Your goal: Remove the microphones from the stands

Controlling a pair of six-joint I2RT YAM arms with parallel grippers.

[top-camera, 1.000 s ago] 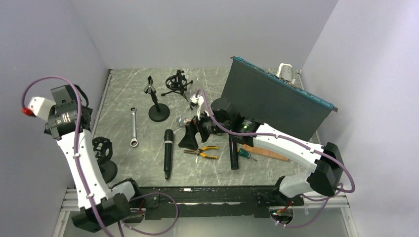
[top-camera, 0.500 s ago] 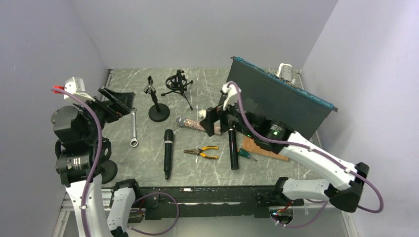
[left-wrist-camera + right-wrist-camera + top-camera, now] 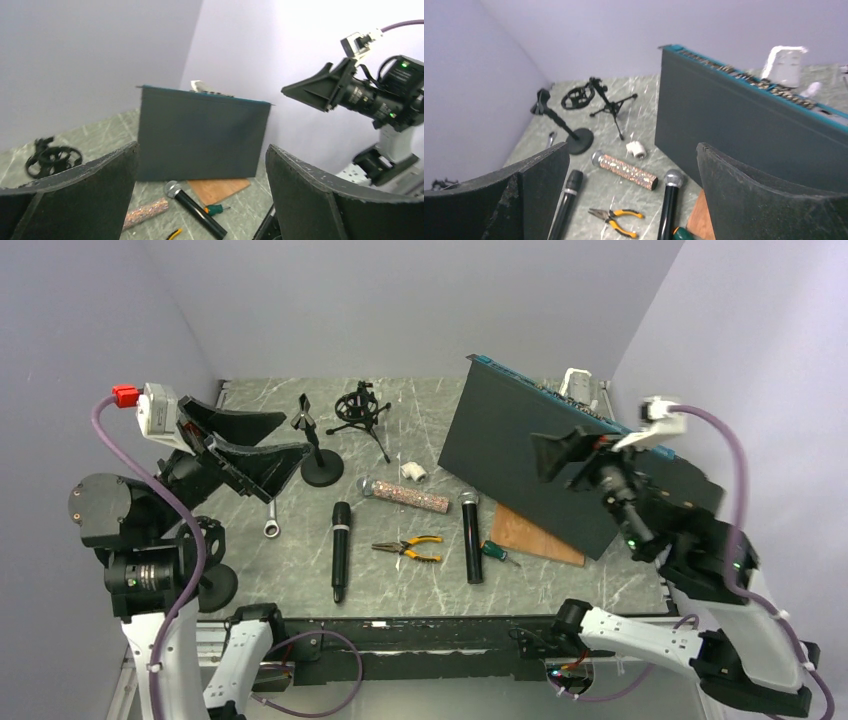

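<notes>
Near edge first: both arms are raised high off the table. The left gripper has its jaws spread wide with nothing between them; the right gripper is likewise wide and empty. Mid-table, three mics lie flat: black microphone, silver-headed microphone, and glitter microphone just behind the pliers. All three are loose on the table, touching no stand, and I cannot tell which one is the task's. They are well below and apart from both sets of jaws, roughly between the two arms; the right wrist view looks down on them through the open gap. The wrench is on the left, the screwdriver right of the silver-headed mic. Further back, the round-base stand is upright with its clip bare, and the tripod stand has an empty shock mount. Judgement: the mic is off and the task looks done, so the step in hand is the retreat. To do it well, keep the jaws open and high. Swing the right arm clear of the dark panel it sits close to, and keep the left fingers away from the round-base stand so it doesn't tip. Don't dip back toward the mics.
</notes>
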